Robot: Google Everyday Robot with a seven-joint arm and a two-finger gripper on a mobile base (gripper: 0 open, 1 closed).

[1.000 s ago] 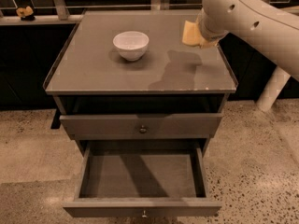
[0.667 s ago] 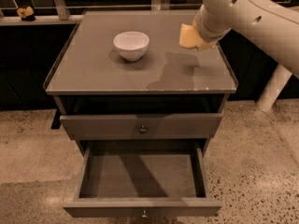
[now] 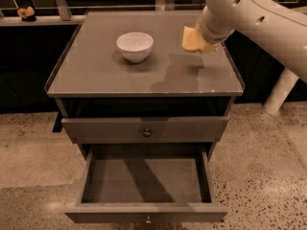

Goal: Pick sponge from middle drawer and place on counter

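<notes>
Gripper (image 3: 198, 42), apparently holding sponge (image 3: 190, 38), has edged left over counter (image 3: 96, 71).

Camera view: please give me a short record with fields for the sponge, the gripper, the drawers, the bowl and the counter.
sponge: pale yellow, held by the gripper above the back right part of the counter, not yet set down
gripper: over the counter's right side, partly open around the sponge, mostly hidden
middle drawer: pulled open, nothing visible inside
upper drawer: shut, small knob on its front
bowl: white, upright, on the counter, left of the sponge and apart from it
counter: grey flat top, the bowl stands on it
</notes>
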